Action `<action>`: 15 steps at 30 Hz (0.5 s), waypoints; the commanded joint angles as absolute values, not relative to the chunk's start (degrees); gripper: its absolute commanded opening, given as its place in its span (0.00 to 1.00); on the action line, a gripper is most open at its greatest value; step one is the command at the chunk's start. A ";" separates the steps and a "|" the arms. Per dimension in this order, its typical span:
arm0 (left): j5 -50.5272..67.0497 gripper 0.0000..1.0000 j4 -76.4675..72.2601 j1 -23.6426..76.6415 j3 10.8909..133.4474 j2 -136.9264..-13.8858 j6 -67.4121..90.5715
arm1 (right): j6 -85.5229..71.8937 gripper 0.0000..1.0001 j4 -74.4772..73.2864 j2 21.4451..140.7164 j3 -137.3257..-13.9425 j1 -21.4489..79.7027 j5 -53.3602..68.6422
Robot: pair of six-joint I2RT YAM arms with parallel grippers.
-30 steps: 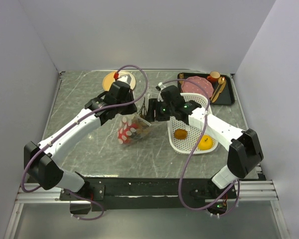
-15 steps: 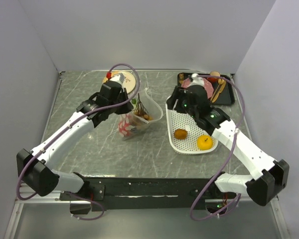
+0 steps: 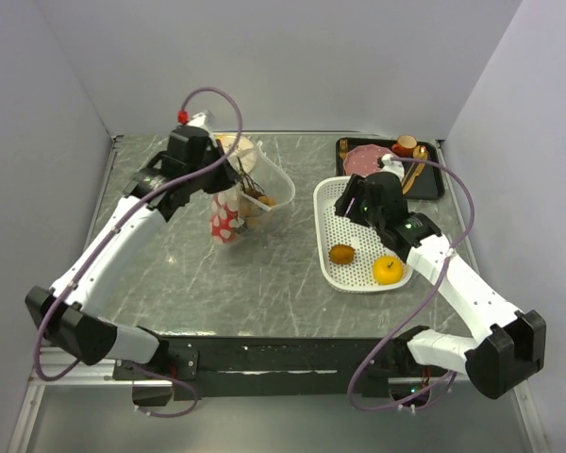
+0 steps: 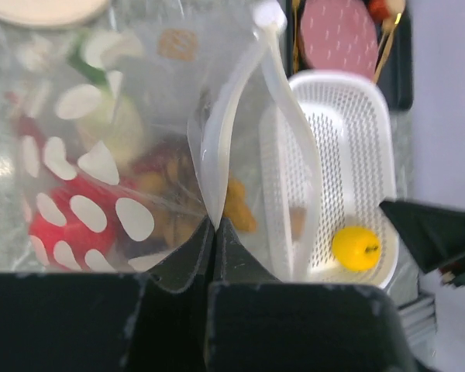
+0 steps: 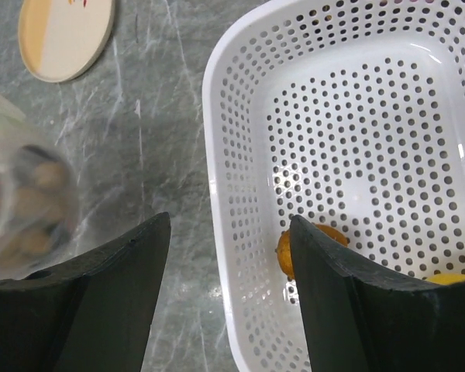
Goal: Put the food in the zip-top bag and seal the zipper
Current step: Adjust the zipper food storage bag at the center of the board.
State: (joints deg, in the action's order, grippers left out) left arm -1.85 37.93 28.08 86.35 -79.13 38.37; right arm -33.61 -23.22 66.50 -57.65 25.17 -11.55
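Presently, your left pincer (image 4: 215, 232) is clenched on the mouth edge of the zip-top bag (image 3: 248, 193). It holds the bag off the tabletop (image 3: 264, 283) at the far left, mouth gaping toward the right. Red pieces (image 4: 58, 229) and brown nuts (image 4: 167, 205) sit inside. Your right pincer (image 5: 229, 225) is released, jaws wide and empty, over the far left corner of the white basket (image 3: 321, 241). In the basket the brown oval (image 3: 341, 253) and yellow round fruit (image 3: 388, 270) lie apart, not yet bagged.

Handling, as judged: the bag is thin, limp film, likely slippery, and sags under its load. Take it at the zipper (image 4: 208, 155), the stiffer white strip, never by the film. The fruit looks smooth, hard and light and may roll, so close across its middle. The oval is best taken across its short axis.

Markings: white dots on the bag. A small tan label-like print is on the bag, but no legible writing is visible in any view.
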 commanded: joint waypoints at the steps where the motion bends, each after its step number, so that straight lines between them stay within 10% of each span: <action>1: 0.51 0.01 36.46 29.89 84.11 -78.57 38.23 | -33.75 0.70 -21.62 66.97 -57.74 24.26 -10.99; 15: -0.44 0.01 36.13 31.03 85.26 -78.57 37.88 | -33.31 0.75 -30.24 73.20 -53.45 22.85 -6.16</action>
State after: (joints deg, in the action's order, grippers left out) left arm -1.45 40.36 31.09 85.47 -80.25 38.35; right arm -33.39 -27.92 71.05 -56.62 23.20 -8.93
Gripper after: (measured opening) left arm 0.021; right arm 0.740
